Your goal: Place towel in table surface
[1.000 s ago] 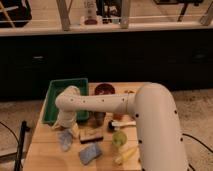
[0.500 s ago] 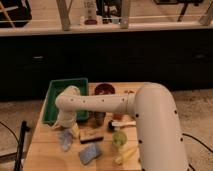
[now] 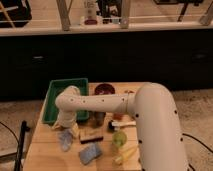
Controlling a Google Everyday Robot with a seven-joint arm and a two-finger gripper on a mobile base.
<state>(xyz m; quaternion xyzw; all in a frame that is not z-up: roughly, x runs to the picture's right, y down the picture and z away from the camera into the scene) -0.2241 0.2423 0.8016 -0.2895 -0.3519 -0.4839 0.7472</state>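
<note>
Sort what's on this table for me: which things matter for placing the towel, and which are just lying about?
Job:
- towel, pale and crumpled, lying just below the gripper
- gripper, over the table's left side by the tray
- table surface, light wood

Lying about:
- green tray
- blue-grey pad
- dark red bowl
- brown block
- green cup

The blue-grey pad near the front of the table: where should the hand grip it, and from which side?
From above, I would judge. The blue-grey pad lies flat on the table surface, so pinch across its two long edges. Its left side is freest; the towel lies under the hand further left.
</note>
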